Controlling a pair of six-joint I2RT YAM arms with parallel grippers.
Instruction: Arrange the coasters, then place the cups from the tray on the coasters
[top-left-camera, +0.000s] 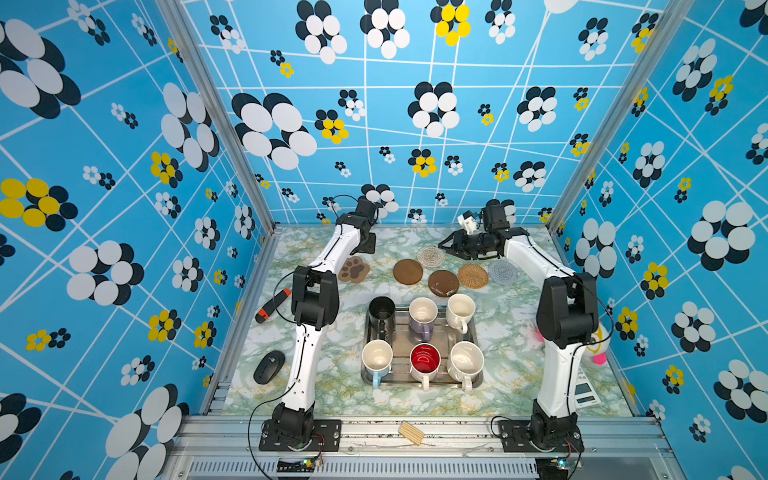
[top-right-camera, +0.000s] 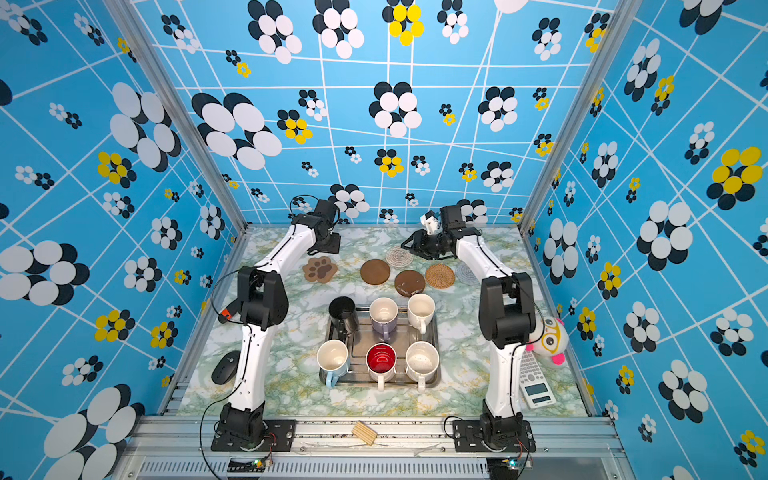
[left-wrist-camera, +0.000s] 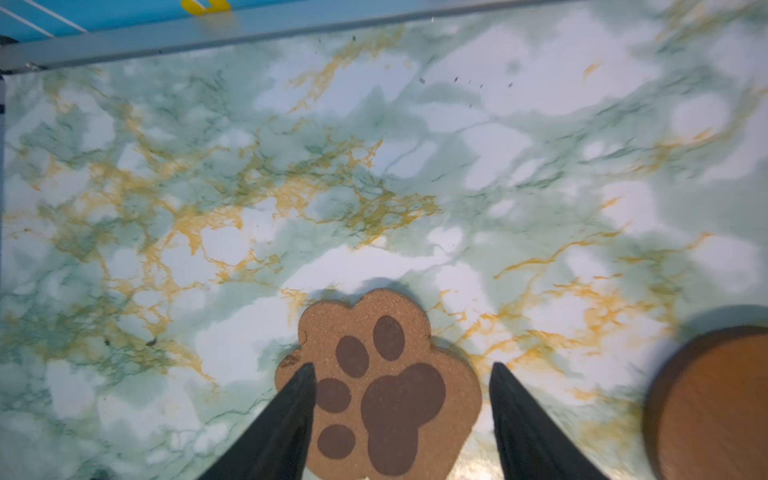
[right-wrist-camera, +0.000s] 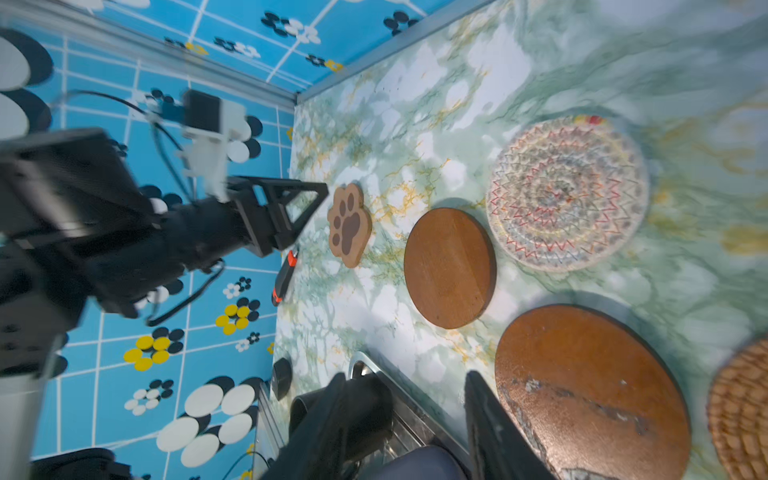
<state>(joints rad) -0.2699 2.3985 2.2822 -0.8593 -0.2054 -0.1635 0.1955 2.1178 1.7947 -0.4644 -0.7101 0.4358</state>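
Six coasters lie behind the tray (top-left-camera: 419, 384): a brown paw (top-left-camera: 354, 269), two dark-brown discs (top-left-camera: 408, 272) (top-left-camera: 443, 283), a rattan disc (top-left-camera: 473, 276), a whitish lacy disc (top-left-camera: 431, 256) and a grey spiral disc (top-left-camera: 503, 271). Standing in the tray are the black (top-left-camera: 381, 309), lavender (top-left-camera: 423, 316), cream (top-left-camera: 460, 309), light-blue (top-left-camera: 377, 357), red-inside (top-left-camera: 425, 358) and speckled (top-left-camera: 466, 360) cups. My left gripper (left-wrist-camera: 403, 365) is open, its fingers either side of the paw coaster (left-wrist-camera: 386, 386). My right gripper (top-left-camera: 444, 245) hangs open and empty beside the lacy disc.
An orange-and-black tool (top-left-camera: 272, 306) and a black mouse (top-left-camera: 269, 366) lie at the table's left edge. A plush toy (top-left-camera: 598, 345) and a calculator (top-left-camera: 586, 390) sit at the right edge. A small wooden block (top-left-camera: 411, 433) rests on the front rail.
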